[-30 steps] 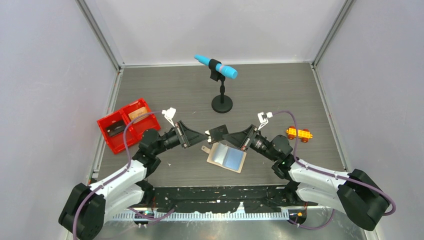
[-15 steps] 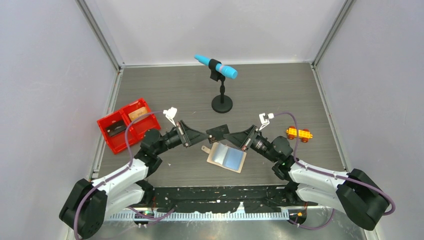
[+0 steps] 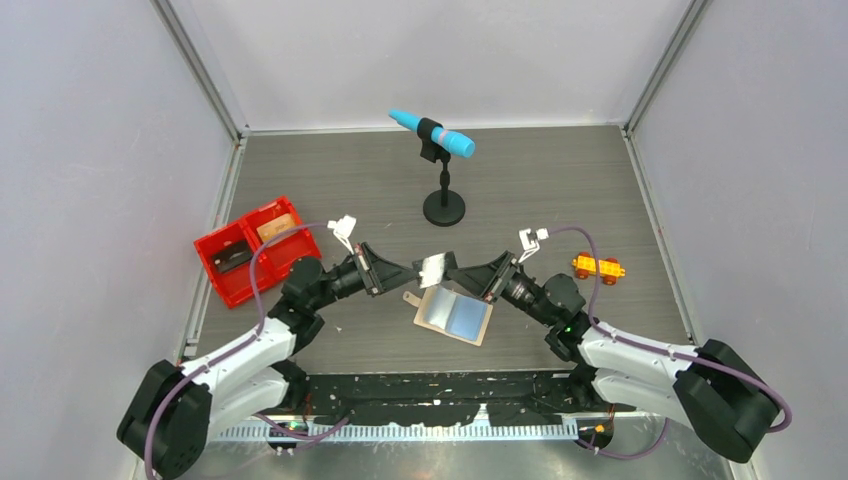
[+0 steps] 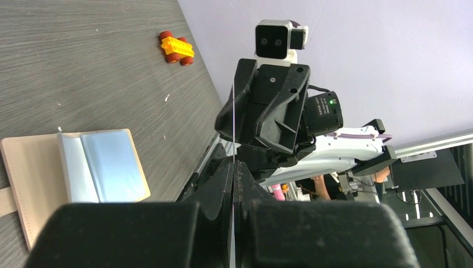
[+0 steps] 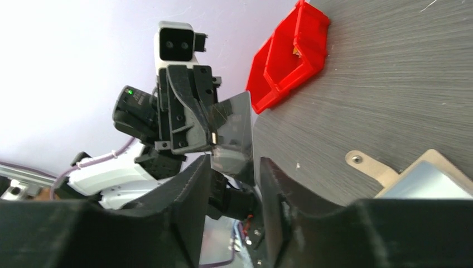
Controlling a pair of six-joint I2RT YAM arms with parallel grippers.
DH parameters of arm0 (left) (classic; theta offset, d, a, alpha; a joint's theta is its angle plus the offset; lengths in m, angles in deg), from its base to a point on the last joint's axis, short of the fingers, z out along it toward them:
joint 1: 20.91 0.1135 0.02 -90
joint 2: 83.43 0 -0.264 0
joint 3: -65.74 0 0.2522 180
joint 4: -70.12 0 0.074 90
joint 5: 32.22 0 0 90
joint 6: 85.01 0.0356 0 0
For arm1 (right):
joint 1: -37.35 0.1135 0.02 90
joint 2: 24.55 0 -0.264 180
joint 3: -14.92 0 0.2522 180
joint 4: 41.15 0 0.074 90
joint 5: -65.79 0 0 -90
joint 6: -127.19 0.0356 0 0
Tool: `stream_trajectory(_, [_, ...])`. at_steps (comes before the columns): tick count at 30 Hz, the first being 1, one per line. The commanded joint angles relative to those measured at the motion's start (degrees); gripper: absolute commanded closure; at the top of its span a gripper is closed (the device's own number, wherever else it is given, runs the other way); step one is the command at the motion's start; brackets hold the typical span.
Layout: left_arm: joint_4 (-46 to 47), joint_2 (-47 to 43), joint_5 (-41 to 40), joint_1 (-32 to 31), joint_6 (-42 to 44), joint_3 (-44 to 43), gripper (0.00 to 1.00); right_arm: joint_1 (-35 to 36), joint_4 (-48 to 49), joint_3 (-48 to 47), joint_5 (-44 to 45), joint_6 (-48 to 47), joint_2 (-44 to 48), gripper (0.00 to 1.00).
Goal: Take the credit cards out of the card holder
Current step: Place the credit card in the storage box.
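**One card mid-handover, holder open on the surface**

Top view: card (image 3: pixel 433 268) is up in the air between left hand (image 3: pixel 418 270) and right hand (image 3: pixel 450 271), near the far edge of the card holder (image 3: pixel 455 313). The holder lies open on the surface, sleeves up. Red tray (image 3: pixel 213 274) sits well off to the left with a tan piece and a dark piece in it, probably cards.

Left wrist: left hand is clenched on the card, which shows edge-on as a thin line. Right hand faces it head-on.

Right wrist: right hand is released, fingers (image 5: pixel 195 184) apart on either side of the card's end. No contact that I can see.

Step, my read: the card is being passed across and the left hand has it. Next, the right hand should back straight off without clipping the card, then the left swings to the tray. Can't tell whether the sleeves hold more.
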Motion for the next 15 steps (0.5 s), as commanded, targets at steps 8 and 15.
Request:
stream_trajectory(8, [-29.7,-9.6,6.2,10.4,16.3,-13.2,1.0,0.1,-14.3,-0.2,0.4,-9.0,13.9,0.0])
stream_trajectory(15, [-58.3,-12.6,5.5,21.1,32.1,-27.7,1.0,0.1,-24.7,-2.9,-2.2,-15.2,21.7,0.05])
